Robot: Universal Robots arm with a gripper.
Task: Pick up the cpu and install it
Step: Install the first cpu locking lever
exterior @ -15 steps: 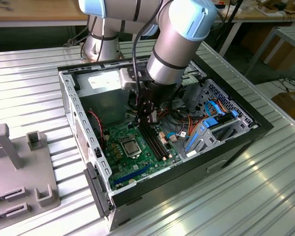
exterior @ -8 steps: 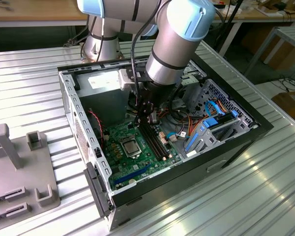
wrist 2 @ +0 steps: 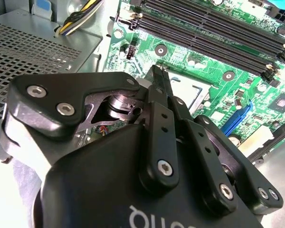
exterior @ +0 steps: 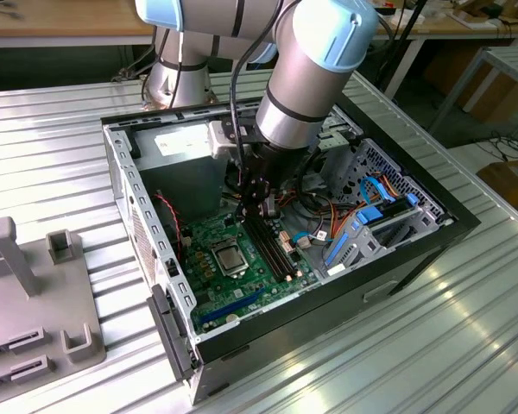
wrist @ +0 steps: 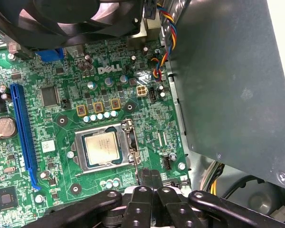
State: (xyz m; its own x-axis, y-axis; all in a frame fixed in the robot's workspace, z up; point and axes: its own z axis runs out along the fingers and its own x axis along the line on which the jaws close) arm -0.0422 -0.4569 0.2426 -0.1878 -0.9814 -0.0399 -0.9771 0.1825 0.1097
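Item: cpu (wrist: 100, 148), pale silver square, seated flat in the socket (wrist: 131, 147) on the motherboard (wrist: 61, 118), inside the open case (exterior: 142, 216).

Gripper (wrist: 149, 183): fingers pressed together, holding nothing, just off the socket's 4 o'clock corner.

Risk: a downward drift could strike the retention frame or scrape board components beside it.
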